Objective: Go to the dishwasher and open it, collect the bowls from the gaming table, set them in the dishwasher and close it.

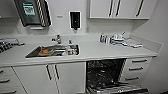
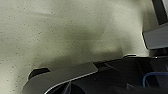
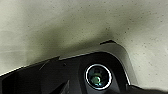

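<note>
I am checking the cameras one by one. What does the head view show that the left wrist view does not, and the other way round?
Head view alone: the counter with a sink, a tap, white cupboards, and the dishwasher standing open, its door folded down. Left wrist view alone: a speckled pale floor and dark parts of the robot's own body. Shared: I can match nothing between them; no bowl is plain in either.

You are looking at a white countertop point(image 1: 100, 51) running along the wall. A steel sink point(image 1: 53, 50) is sitting sunk into it with dishes inside, a cluster of small bottles point(image 1: 105, 39) and clutter is standing near the right corner, and dark items point(image 1: 6, 44) are lying at its left end.
</note>
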